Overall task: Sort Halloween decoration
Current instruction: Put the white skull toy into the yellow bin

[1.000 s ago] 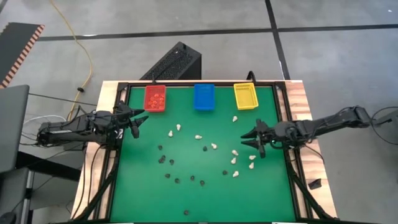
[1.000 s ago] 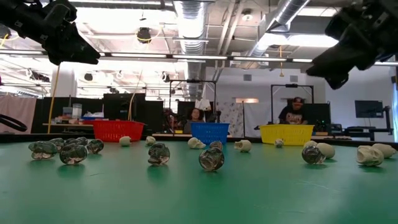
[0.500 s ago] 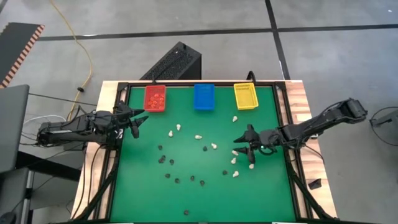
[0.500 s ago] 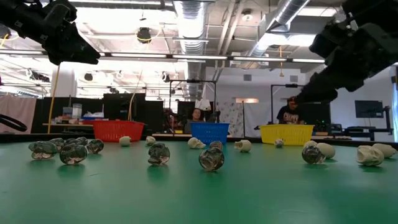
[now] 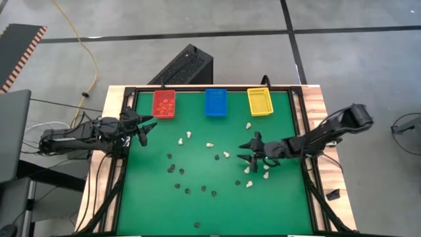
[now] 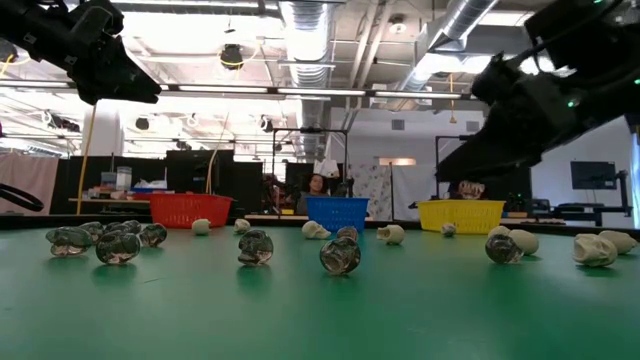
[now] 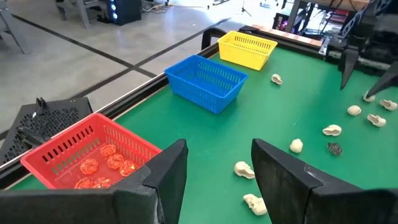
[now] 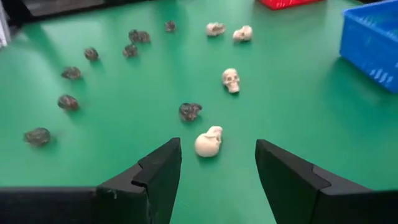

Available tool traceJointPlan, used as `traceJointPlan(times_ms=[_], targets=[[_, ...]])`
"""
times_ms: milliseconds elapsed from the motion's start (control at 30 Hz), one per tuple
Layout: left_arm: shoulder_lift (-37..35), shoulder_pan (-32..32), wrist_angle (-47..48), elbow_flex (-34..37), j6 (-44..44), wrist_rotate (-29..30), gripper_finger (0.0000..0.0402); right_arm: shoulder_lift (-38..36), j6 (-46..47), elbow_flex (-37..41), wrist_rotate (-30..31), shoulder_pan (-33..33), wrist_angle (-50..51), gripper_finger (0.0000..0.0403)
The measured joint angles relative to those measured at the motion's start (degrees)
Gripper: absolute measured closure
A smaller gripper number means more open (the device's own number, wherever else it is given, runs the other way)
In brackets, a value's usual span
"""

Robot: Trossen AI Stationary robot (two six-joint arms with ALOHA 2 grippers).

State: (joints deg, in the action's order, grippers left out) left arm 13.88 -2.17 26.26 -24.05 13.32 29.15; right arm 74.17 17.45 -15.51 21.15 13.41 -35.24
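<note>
The right end effector is moving left toward centre frame, fingers spread above a white skull; orange pieces are filling the red bin, many skulls are remaining on the tabletop.

Both arms are dark, slender and jointed. The left gripper has two broad, matte black fingers with angular, faceted edges. The right gripper has the same black wedge-shaped fingers, and small green lights glow on its arm.
</note>
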Motion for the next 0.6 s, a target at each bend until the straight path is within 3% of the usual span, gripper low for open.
traceJointPlan(times_ms=[133, 367, 600], targets=[[0.0, 0.0, 0.0, 0.0, 0.0, 0.0, 0.0233, 7.6, -2.1, -4.9, 0.0, 0.0, -0.2, 0.0165], [0.0, 0.0, 0.0, 0.0, 0.0, 0.0, 0.0233, 17.3, -14.1, -14.9, -0.1, 0.2, 0.8, 0.0165], [0.0, 0.0, 0.0, 0.0, 0.0, 0.0, 0.0233, 21.8, -13.8, -18.8, -0.2, -2.4, 4.4, 0.0165]])
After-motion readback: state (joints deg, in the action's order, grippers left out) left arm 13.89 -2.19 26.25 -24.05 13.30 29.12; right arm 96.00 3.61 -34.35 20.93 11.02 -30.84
